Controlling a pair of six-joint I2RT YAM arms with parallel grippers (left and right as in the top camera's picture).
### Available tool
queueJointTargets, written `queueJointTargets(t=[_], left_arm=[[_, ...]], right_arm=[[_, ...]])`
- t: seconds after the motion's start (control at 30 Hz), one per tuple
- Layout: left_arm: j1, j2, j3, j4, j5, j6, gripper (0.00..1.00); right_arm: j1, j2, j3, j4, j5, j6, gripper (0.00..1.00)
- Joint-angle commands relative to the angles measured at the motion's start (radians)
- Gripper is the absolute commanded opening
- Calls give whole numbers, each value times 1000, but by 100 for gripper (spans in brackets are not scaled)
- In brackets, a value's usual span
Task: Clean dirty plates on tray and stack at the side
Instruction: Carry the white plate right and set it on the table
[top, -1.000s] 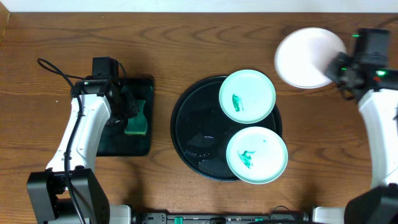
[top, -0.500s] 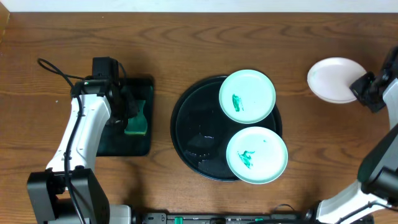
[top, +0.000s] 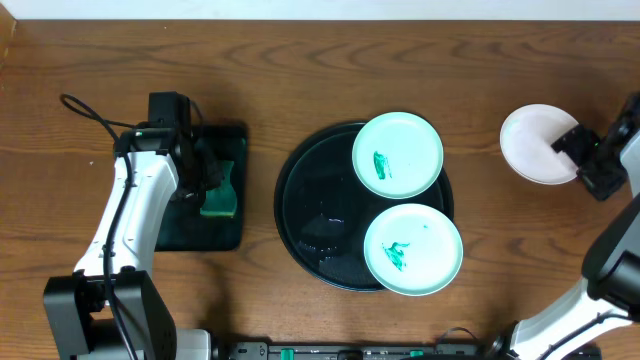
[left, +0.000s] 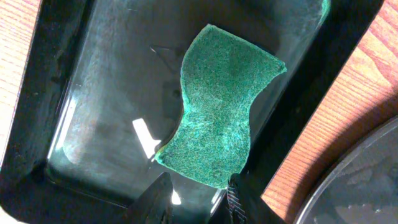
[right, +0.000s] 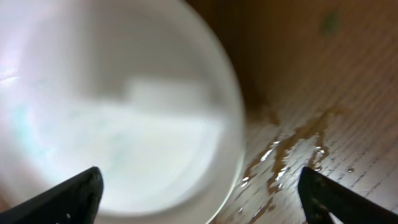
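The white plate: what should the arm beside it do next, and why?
Probably lift the right tool away toward the tray: it stands open, the white plate lies on the table, and two smeared mint plates wait there.

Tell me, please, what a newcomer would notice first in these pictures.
Two green-smeared mint plates, rear and front, sit on the right side of the round black tray. A white plate lies on the table far right; a green sponge is in a rectangular tray at left.
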Motion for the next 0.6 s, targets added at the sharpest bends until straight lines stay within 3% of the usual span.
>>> queueJointTargets(t=[0.0,0.17,0.27,0.33,0.37,0.43,0.47,0.57], left_arm=[[1,-2,16,-2,-15,-8,31],[1,23,13,18,-61,-9,31],[1,72,9,51,-60,1,35],[1,102,9,64,-60,10,37],[1,122,9,71,-53,10,37],[1,148,9,74,-35,10,37],[1,158,9,74,-34,10,37],[-1,168,9,71,-34,10,37]], right_arm=[[24,-183,8,5,-122,-110,99],[120,-335,8,-96,-166,-201,75],[214,-357,8,-183,-166,-240,75],[277,-345,3,-209,-166,-263,86],[313,-335,-2,-218,-166,-278,86],[372,-307,-8,-227,-165,-280,73],[398,-289,-9,-225,-164,-279,72],[459,-231,-9,-185,-151,-279,76]])
